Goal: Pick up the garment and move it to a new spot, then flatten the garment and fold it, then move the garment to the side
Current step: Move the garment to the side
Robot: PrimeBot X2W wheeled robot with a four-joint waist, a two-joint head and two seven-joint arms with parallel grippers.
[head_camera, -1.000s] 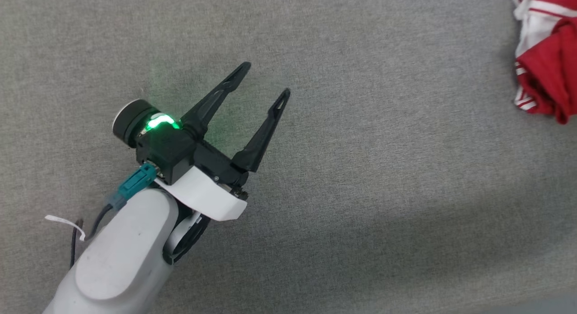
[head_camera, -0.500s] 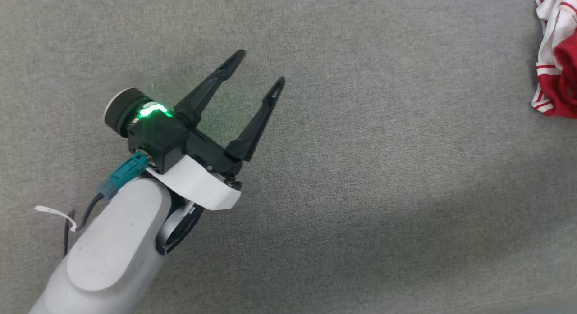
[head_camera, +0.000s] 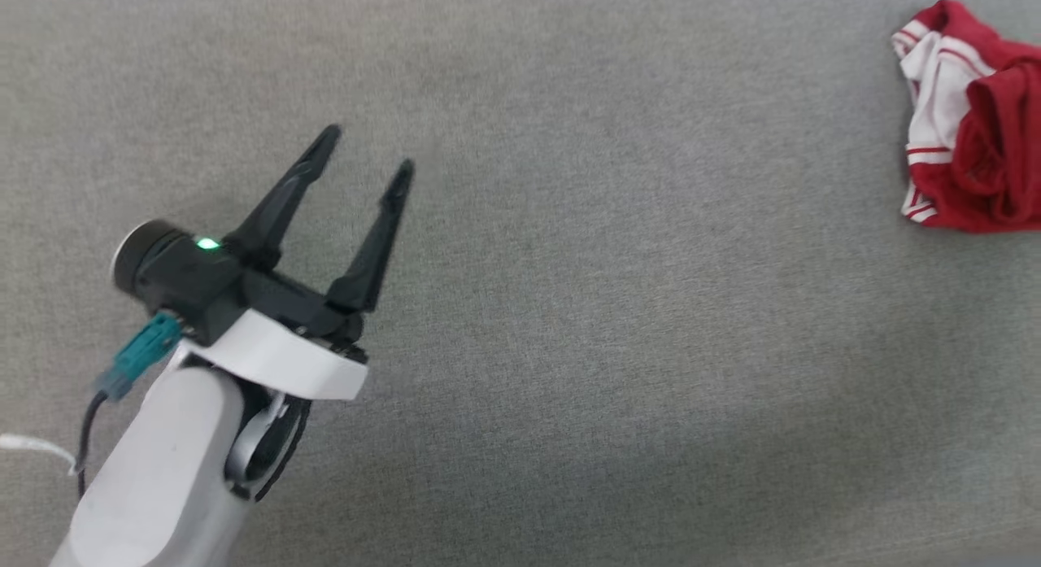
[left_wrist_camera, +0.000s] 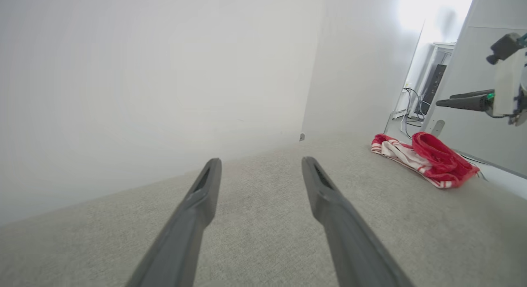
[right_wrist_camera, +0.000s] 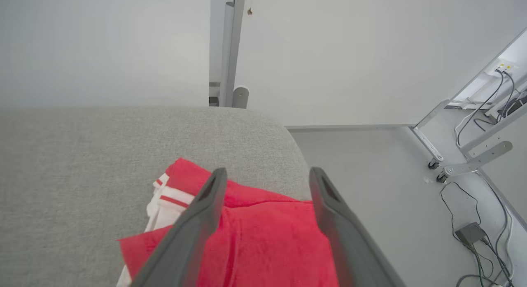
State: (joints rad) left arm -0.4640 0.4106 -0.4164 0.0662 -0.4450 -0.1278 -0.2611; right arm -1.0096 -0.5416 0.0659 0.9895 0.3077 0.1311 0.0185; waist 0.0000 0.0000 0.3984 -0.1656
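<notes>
The garment [head_camera: 968, 119] lies as a crumpled red heap with white, red-striped parts at the far right of the grey fabric surface [head_camera: 618, 307]. In the left wrist view the garment [left_wrist_camera: 428, 159] sits ahead to the right. My left gripper [head_camera: 367, 150] hovers open and empty over bare fabric at the left, far from the garment. My right gripper [right_wrist_camera: 268, 171] stands open just above the garment [right_wrist_camera: 263, 233], with nothing between its fingers. The right gripper [left_wrist_camera: 444, 99] also hangs above the heap in the left wrist view.
The grey surface ends in a rounded edge [right_wrist_camera: 288, 130] right beside the garment. Beyond it lies pale floor with cables [right_wrist_camera: 473, 237] and a metal frame on castors [right_wrist_camera: 436, 155]. White walls stand behind.
The head view has shifted, so more of the garment shows, now as a compact heap lying on the surface. The left gripper stays open.
</notes>
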